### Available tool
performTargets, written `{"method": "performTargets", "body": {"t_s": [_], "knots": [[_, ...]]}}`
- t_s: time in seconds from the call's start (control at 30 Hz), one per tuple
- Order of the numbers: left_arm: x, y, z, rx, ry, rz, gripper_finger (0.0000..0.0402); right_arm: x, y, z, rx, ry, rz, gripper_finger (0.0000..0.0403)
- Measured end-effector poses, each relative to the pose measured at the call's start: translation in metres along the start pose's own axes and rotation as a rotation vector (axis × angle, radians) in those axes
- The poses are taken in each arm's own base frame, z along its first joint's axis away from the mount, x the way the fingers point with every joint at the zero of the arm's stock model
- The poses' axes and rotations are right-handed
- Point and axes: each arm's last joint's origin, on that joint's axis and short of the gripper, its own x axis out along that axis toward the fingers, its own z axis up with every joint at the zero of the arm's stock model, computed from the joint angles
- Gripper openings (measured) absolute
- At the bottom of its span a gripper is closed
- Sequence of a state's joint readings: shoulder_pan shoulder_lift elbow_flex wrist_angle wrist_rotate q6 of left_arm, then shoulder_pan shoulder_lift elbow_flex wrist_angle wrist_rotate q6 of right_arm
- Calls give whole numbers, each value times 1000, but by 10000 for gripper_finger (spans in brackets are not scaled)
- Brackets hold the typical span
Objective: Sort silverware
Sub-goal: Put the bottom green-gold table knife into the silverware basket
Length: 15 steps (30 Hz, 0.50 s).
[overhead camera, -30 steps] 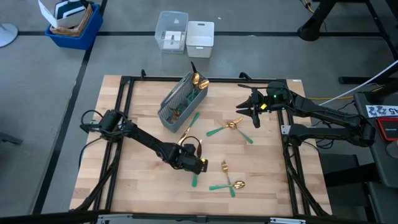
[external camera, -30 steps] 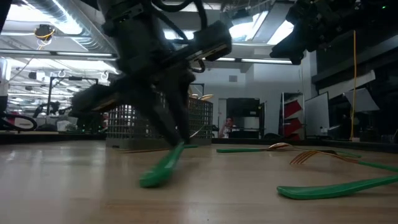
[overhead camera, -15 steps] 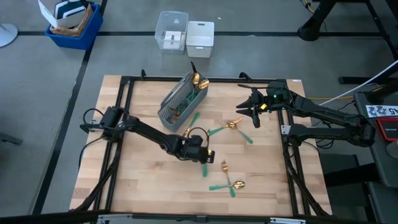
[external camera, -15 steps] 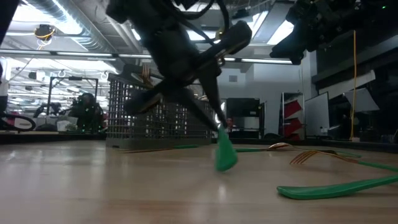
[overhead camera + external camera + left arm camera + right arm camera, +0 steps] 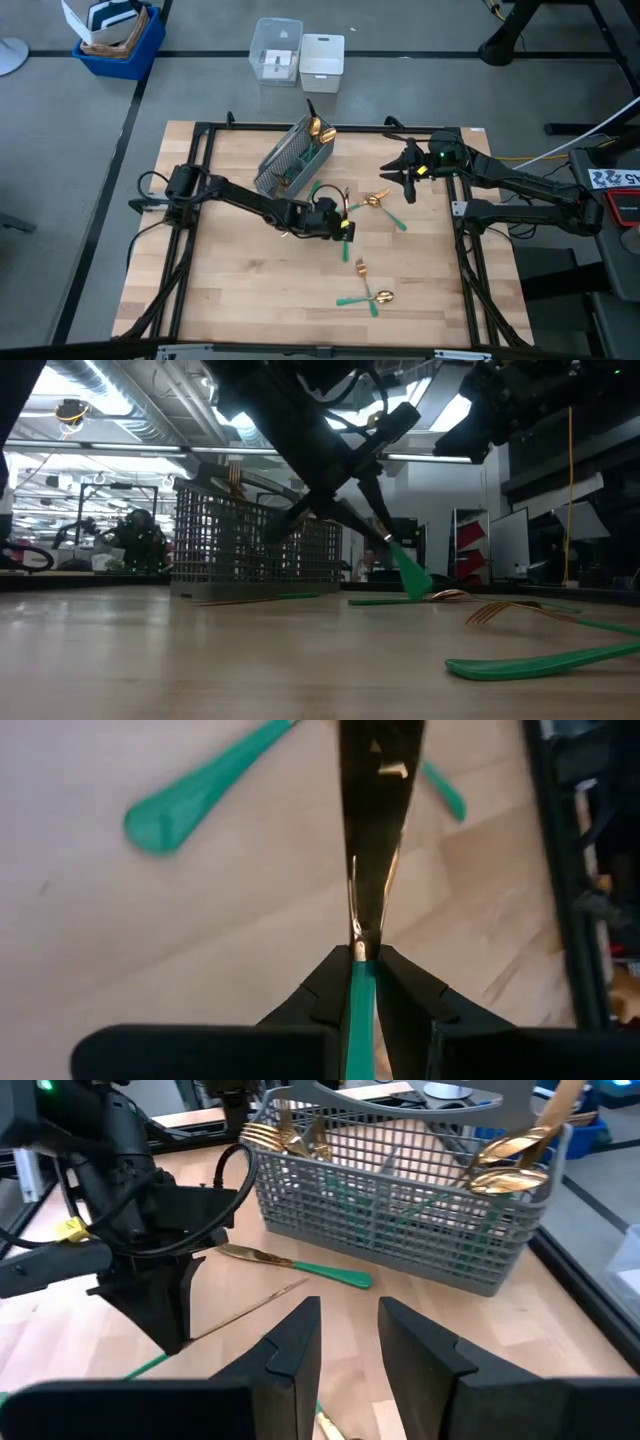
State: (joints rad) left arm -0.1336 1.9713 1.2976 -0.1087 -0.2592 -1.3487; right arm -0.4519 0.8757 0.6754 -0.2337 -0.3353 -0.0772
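A: Well, where's the silverware?
B: Several gold-headed pieces stand in the grey mesh caddy (image 5: 292, 158) at the back of the wooden table (image 5: 230, 290): forks (image 5: 285, 1138) in one end, spoons (image 5: 510, 1165) in the other. More lies loose on the boards, including a knife (image 5: 295, 1266) just beside the caddy, a fork (image 5: 520, 610) and a crossed pair (image 5: 370, 298) near the front.
A: What are they like?
B: Shiny gold heads, slim teal handles, flat and rounded at the tip.
A: And the grippers?
B: The left gripper (image 5: 338, 226) hangs near the caddy, fingers (image 5: 325, 990) clamped on a held piece (image 5: 362, 985) by its teal handle, gold blade pointing away, clear of the table.
A: The right one?
B: The right gripper (image 5: 405, 178) waits above the table's right side, fingers (image 5: 290, 1345) apart, holding nothing.
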Motion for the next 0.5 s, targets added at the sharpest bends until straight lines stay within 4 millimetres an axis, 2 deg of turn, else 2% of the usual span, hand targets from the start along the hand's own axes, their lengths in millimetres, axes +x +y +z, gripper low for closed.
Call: {"method": "performTargets", "body": {"t_s": [0.5], "knots": [[5,-12,41,30,-127,-186,33,-6,-1,2,-6,-20,-97,108]]}}
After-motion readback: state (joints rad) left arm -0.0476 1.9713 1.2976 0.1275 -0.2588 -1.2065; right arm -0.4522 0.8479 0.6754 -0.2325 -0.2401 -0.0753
